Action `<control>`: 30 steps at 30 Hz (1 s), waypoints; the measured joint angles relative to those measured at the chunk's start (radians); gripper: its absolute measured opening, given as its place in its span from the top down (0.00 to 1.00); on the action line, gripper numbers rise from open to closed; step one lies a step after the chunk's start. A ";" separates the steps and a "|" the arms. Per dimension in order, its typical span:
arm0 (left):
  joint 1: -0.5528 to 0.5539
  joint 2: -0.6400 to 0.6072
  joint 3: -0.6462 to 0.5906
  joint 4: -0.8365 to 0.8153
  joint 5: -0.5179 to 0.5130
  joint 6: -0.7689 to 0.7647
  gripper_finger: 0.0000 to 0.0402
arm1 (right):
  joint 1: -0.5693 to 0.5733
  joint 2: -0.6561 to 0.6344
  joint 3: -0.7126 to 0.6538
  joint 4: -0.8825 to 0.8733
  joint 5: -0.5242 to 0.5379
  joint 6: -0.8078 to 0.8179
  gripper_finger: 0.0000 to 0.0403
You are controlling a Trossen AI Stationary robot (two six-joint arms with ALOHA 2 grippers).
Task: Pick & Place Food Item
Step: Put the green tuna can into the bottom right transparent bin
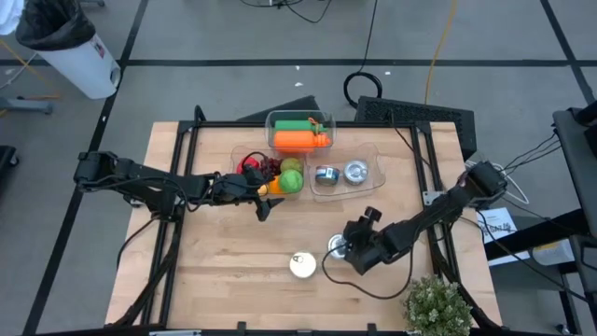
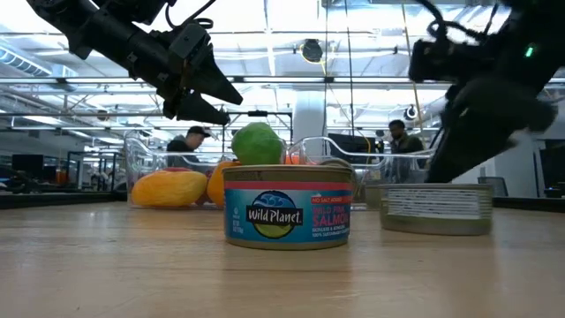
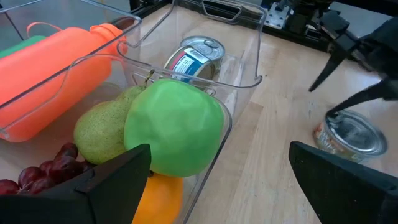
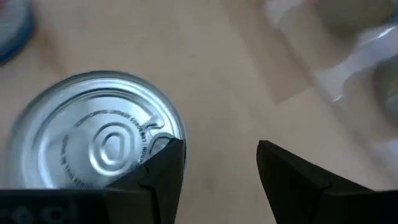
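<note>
Bare desk (image 1: 215,271) toward near edge, salmon can (image 1: 301,264) there alone, left tool (image 1: 264,207) spread wide beside fruit bin (image 1: 244,154), right tool (image 1: 347,250) half-parted, empty, just beside plain can (image 1: 335,245), plant (image 1: 437,306) at near right corner.

Two dark, near-black jointed arms, matte, built from chunky angular segments. Black cables along the left arm (image 1: 140,179) and right arm (image 1: 424,219). Left gripper (image 1: 264,204) with tapered, pointed black fingers (image 3: 109,180). Right gripper (image 4: 221,171) with wedge-shaped black fingers (image 4: 163,171). Small green light near the right wrist.
</note>
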 joint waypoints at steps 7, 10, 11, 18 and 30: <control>0.000 0.000 0.000 0.000 0.000 0.000 0.02 | 0.000 -0.145 0.002 -0.002 -0.207 0.091 0.53; 0.000 0.000 0.000 -0.001 0.000 0.000 0.02 | 0.000 -0.159 0.002 -0.015 -0.246 0.138 0.53; -0.001 0.000 0.000 0.000 0.000 0.000 0.02 | 0.000 -0.154 0.002 -0.020 -0.257 0.143 0.53; -0.001 0.000 0.000 -0.001 0.001 0.000 0.02 | -0.006 -0.066 0.003 -0.045 -0.334 0.129 0.49; -0.001 0.000 0.000 -0.016 0.002 -0.001 0.02 | -0.011 -0.066 0.008 -0.314 -0.294 0.268 0.46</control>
